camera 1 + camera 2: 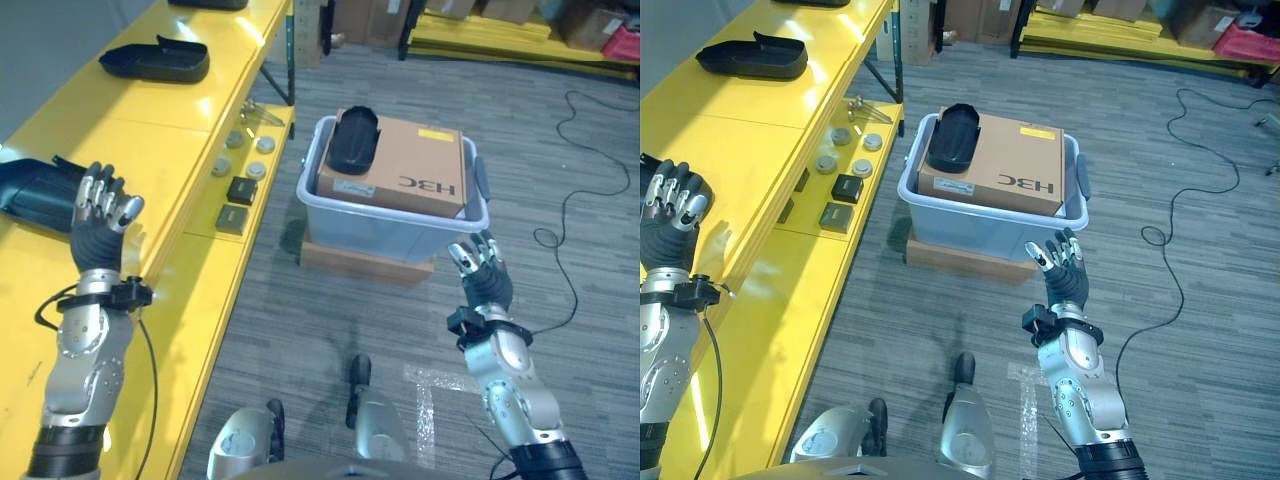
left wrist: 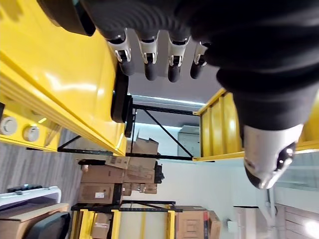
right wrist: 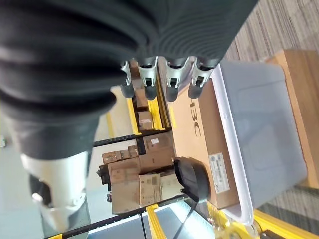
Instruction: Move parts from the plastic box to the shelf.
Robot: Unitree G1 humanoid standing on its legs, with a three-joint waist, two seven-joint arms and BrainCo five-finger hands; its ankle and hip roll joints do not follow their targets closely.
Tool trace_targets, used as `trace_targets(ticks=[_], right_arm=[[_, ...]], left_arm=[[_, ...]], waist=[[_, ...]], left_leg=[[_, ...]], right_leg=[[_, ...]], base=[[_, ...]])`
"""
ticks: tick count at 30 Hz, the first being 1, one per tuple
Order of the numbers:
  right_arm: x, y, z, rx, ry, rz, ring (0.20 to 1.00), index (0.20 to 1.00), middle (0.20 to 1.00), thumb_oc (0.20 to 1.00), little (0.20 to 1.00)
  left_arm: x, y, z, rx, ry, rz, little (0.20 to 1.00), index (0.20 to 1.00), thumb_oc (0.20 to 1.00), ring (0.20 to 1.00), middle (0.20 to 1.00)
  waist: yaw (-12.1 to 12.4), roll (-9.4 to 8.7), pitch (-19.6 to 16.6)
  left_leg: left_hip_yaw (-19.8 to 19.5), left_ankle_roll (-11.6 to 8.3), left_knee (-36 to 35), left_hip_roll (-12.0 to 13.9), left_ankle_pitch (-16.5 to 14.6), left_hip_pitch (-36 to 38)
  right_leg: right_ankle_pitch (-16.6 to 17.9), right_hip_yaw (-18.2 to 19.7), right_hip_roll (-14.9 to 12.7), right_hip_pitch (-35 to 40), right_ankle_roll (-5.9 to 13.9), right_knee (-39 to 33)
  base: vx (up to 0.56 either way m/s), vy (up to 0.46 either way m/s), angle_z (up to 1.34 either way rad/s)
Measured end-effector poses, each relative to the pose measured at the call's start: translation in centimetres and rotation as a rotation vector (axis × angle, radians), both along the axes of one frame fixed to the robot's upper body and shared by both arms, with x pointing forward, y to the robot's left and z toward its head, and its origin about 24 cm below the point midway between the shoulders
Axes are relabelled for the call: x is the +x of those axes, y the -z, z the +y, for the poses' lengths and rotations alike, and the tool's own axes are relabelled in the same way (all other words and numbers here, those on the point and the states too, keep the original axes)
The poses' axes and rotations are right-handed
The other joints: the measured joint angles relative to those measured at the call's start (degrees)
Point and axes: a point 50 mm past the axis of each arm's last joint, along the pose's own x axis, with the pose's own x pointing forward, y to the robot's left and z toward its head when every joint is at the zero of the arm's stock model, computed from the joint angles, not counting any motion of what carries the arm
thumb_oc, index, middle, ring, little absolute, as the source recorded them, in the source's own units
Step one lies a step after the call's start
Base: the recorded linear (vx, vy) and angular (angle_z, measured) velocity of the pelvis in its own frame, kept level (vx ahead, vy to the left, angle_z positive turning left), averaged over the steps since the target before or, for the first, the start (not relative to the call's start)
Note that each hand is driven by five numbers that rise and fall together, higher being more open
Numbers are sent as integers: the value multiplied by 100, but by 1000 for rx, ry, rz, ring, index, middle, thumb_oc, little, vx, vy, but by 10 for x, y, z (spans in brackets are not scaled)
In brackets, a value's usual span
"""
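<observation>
A translucent plastic box (image 1: 392, 232) stands on a wooden block on the floor. Inside it lies a brown cardboard carton (image 1: 400, 165) with a black moulded part (image 1: 353, 140) on top. On the yellow shelf (image 1: 150, 130) rest three more black parts, two far (image 1: 157, 60) and one near (image 1: 30, 195). My left hand (image 1: 100, 215) hovers open over the shelf, just right of the near part, holding nothing. My right hand (image 1: 483, 270) is open and empty, low in front of the box's near right corner. The box (image 3: 264, 144) and the black part (image 3: 192, 179) appear past my right hand's fingers (image 3: 169, 82).
On the shelf's lower level lie several small round parts (image 1: 240, 155) and two dark flat blocks (image 1: 237, 205). Cardboard cartons and yellow racks stand at the far side. A black cable (image 1: 590, 180) trails over the grey floor right of the box.
</observation>
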Motion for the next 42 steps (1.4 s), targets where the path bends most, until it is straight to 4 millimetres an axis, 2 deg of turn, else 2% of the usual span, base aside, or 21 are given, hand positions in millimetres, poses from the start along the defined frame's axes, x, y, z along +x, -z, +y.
trace_targets(ticks=[2, 5, 8, 9, 10, 11, 13, 15, 18, 20, 21, 22, 25, 27, 30, 32, 33, 34, 35, 36, 42], right_arm=[[-3, 1, -4, 21, -19, -2, 1000, 1000, 1000, 1000, 1000], [-9, 7, -8, 29, -29, 16, 1000, 1000, 1000, 1000, 1000], [-9, -2, -23, -27, -16, 7, 1000, 1000, 1000, 1000, 1000], [-3, -12, -26, -63, -26, -28, 1000, 1000, 1000, 1000, 1000], [6, -21, -30, -86, -32, -55, 1000, 1000, 1000, 1000, 1000], [6, -22, -30, -91, -39, -57, 1000, 1000, 1000, 1000, 1000], [6, -21, -29, -94, -63, -59, 1000, 1000, 1000, 1000, 1000], [6, -7, -35, -85, -50, -3, 1000, 1000, 1000, 1000, 1000], [-4, 10, -46, -69, -10, 62, 1000, 1000, 1000, 1000, 1000], [-10, 20, -49, -54, 12, 102, 1000, 1000, 1000, 1000, 1000], [-10, 20, -49, -54, 12, 102, 1000, 1000, 1000, 1000, 1000], [-14, 25, -45, -42, 22, 104, 1000, 1000, 1000, 1000, 1000], [-14, 23, -45, -76, 20, 101, 1000, 1000, 1000, 1000, 1000], [-19, 26, -47, -105, 46, 128, 1000, 1000, 1000, 1000, 1000], [-21, 19, -47, -127, 72, 120, 1000, 1000, 1000, 1000, 1000], [-26, 17, -51, -157, 80, 129, 1000, 1000, 1000, 1000, 1000], [-28, 20, -52, -145, 91, 138, 1000, 1000, 1000, 1000, 1000], [-29, 22, -50, -140, 88, 148, 1000, 1000, 1000, 1000, 1000], [-27, 20, -49, -137, 77, 134, 1000, 1000, 1000, 1000, 1000], [-25, 19, -48, -136, 76, 126, 1000, 1000, 1000, 1000, 1000], [-20, 22, -36, -103, 50, 122, 1000, 1000, 1000, 1000, 1000]], left_arm=[[-4, 9, 5, -5, -19, 32, 1000, 1000, 1000, 1000, 1000], [-21, 29, 13, -58, -43, 93, 1000, 1000, 1000, 1000, 1000], [-21, 30, 2, -130, -25, 61, 1000, 1000, 1000, 1000, 1000], [-20, 24, 1, -128, -16, 28, 1000, 1000, 1000, 1000, 1000], [-16, 18, 1, -136, -2, 0, 1000, 1000, 1000, 1000, 1000], [-15, 16, 1, -141, 0, -12, 1000, 1000, 1000, 1000, 1000], [-16, 14, 4, -146, -18, -25, 1000, 1000, 1000, 1000, 1000], [-17, 14, 7, -159, -49, -24, 1000, 1000, 1000, 1000, 1000], [-16, 16, 5, -168, -40, -18, 1000, 1000, 1000, 1000, 1000], [-17, 21, 7, -172, -49, 5, 1000, 1000, 1000, 1000, 1000], [-17, 21, 7, -172, -49, 5, 1000, 1000, 1000, 1000, 1000], [-20, 22, 9, -182, -50, 7, 1000, 1000, 1000, 1000, 1000], [-19, 21, 8, -194, -27, 0, 1000, 1000, 1000, 1000, 1000], [-17, 20, 6, -209, -4, -5, 1000, 1000, 1000, 1000, 1000], [-15, 24, 2, -217, 19, 14, 1000, 1000, 1000, 1000, 1000], [-13, 27, -3, -216, 46, 34, 1000, 1000, 1000, 1000, 1000], [-12, 25, -2, -207, 48, 30, 1000, 1000, 1000, 1000, 1000], [-9, 21, -3, -203, 51, 15, 1000, 1000, 1000, 1000, 1000], [-7, 15, -1, -202, 44, -8, 1000, 1000, 1000, 1000, 1000], [-6, 13, 0, -199, 42, -10, 1000, 1000, 1000, 1000, 1000], [-9, 11, 6, -166, 33, 4, 1000, 1000, 1000, 1000, 1000]], waist=[[28, 91, 63], [-55, 281, 134], [-177, 424, 18], [-107, 394, -25], [-85, 223, -89], [-30, 168, -124], [72, 75, -183], [107, -79, -302], [54, -216, -398], [56, -229, -390], [56, -229, -390], [-5, -193, -497], [-30, 45, -643], [-96, 86, -672], [-113, 108, -683], [-185, 375, -769], [-257, 465, -810], [-265, 450, -784], [-125, 334, -742], [-112, 313, -691], [262, 309, -674]], left_leg=[[-37, -103, 3, 156, -80, 166], [-205, -456, -128, 593, -333, 630], [-479, -551, -534, 946, -210, 1100], [-523, -656, -508, 1038, -32, 1074], [-554, -831, 0, 1061, 154, 884], [-528, -856, 389, 1152, 313, 748], [-404, -749, 1032, 1362, 715, 579], [-451, -717, 2538, 1705, 1813, -138], [-623, -570, 4275, 1413, 1647, -1573], [-531, -545, 4132, 962, 1425, -2056], [-531, -545, 4132, 962, 1425, -2056], [173, -529, 2772, 803, 1355, -2057], [304, -548, 594, 683, 1461, -1831], [271, -444, -405, 537, 1708, -1589], [471, -92, -553, 417, 1711, -1076], [342, 477, -876, 375, 2177, -582], [306, 516, -1219, 407, 2010, -331], [205, 488, -1541, 380, 2035, -188], [194, 271, -1892, 210, 2164, -152], [170, 192, -1973, 146, 2164, -176], [141, 16, -2140, 28, 2053, -77]], right_leg=[[220, -132, 43, 164, -55, -288], [738, -371, 359, 457, -200, 257], [137, -614, 685, 560, -608, 908], [-164, -662, 685, 345, -607, 1363], [-626, -731, 663, 190, -755, 1911], [-749, -787, 706, 277, -856, 1916], [-951, -830, 939, 527, -1039, 1825], [-1105, -767, 1279, 874, -1458, 1698], [-1110, -833, 1326, 1130, -1653, 1407], [-977, -862, 1306, 1515, -1491, 1020], [-977, -862, 1306, 1515, -1491, 1020], [-978, -964, 1301, 2080, -1397, 510], [-999, -1159, 1376, 2346, -1362, 192], [-1087, -1266, 1301, 2498, -1176, 208], [-1280, -1286, 1166, 2626, -860, 443], [-1425, -1299, 1285, 2553, -633, 934], [-1519, -1308, 1268, 2398, -501, 1400], [-1809, -1282, 1095, 2084, -531, 1890], [-1877, -1184, 744, 1740, -472, 1494], [-1643, -1165, 571, 1625, -446, 1337], [-1132, -1164, 573, 2039, -339, 463]], base=[[543, -392, 3], [565, -401, 14], [400, -350, 51], [527, -511, 20], [490, -473, 10], [487, -467, 12], [396, -385, -14], [360, -340, -34], [231, -96, -1], [219, 53, -7], [240, 152, -25], [232, 239, -30], [151, 193, -35], [169, 300, -8], [105, 267, -10], [50, 157, 16], [35, 155, 39], [35, 175, 26], [35, 157, 20], [29, 127, 15], [20, 105, 3]])
